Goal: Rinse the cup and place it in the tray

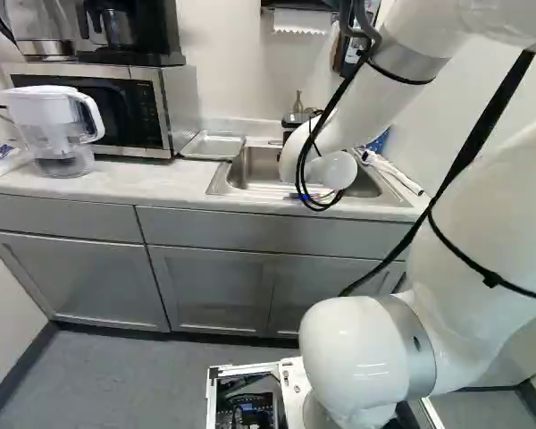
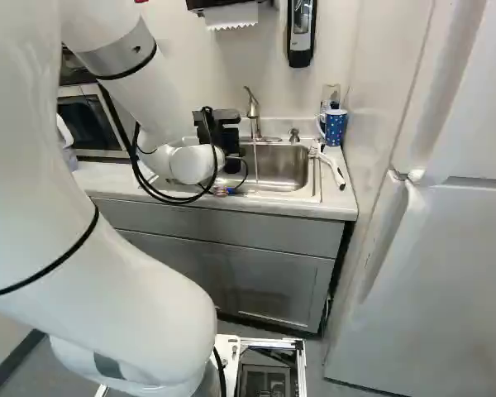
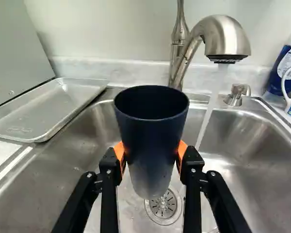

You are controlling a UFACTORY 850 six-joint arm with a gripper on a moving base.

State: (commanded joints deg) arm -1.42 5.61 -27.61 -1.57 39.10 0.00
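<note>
Clamping fingers (image 3: 109, 166) on the dark cup (image 3: 151, 138), upright above the sink (image 3: 264, 133), beside falling water (image 3: 207, 117). Could slip through a loose grip once wet, knock the faucet (image 3: 226, 38) through careless shifting, or tip in the tray (image 3: 46, 109) through uneven release.

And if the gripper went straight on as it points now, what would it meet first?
Probably the sink's back wall, beyond the held cup, which hides that line, so depth is unclear.
</note>
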